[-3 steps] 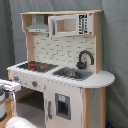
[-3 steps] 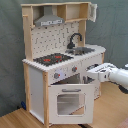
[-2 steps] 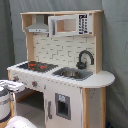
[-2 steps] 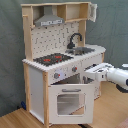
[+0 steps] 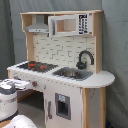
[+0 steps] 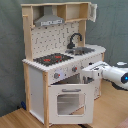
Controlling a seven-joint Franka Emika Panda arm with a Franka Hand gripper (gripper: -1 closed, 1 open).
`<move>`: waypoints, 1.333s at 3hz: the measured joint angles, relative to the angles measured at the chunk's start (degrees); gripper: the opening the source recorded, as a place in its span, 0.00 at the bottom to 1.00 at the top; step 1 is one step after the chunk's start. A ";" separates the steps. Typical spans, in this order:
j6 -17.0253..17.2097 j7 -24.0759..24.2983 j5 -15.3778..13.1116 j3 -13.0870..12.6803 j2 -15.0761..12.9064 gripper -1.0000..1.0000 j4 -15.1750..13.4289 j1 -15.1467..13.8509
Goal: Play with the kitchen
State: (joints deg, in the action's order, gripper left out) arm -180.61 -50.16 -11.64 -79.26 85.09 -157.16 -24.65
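Note:
The kitchen [image 5: 65, 60] [image 6: 60, 55] is a tall white and light-wood toy in both exterior views. It has a black-red stovetop [image 6: 52, 59], a black faucet [image 5: 84, 57] over the sink [image 5: 72, 73], and a grey hood [image 6: 48, 21]. In the second exterior view the windowed oven door [image 6: 67, 102] stands swung open. My gripper [image 6: 88, 73] reaches in from the second exterior view's right, level with the knob panel, just above the door's top right corner. In the first exterior view the gripper [image 5: 21, 84] sits at the oven front below the stove.
A lower cabinet door with a small window [image 5: 62, 106] sits under the sink. An upper cupboard [image 5: 70, 24] is beside the hood. A grey curtain [image 5: 115, 45] hangs behind, and a wooden floor [image 6: 20, 117] lies in front. My white arm [image 6: 117, 76] extends from the right.
My gripper has moved toward the kitchen, leftward in the second exterior view and rightward in the first exterior view. The oven door stays open.

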 joint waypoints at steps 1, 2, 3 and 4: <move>-4.28 0.18 0.08 -0.33 -0.01 1.00 0.28 -3.82; -8.65 0.89 0.23 -0.98 -0.01 1.00 0.72 -7.75; -12.37 2.73 0.68 -2.66 -0.01 1.00 1.59 -11.20; -12.49 6.92 0.78 -5.59 0.01 1.00 3.78 -13.22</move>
State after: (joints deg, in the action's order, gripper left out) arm -193.10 -43.24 -10.86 -84.84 85.10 -153.38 -37.87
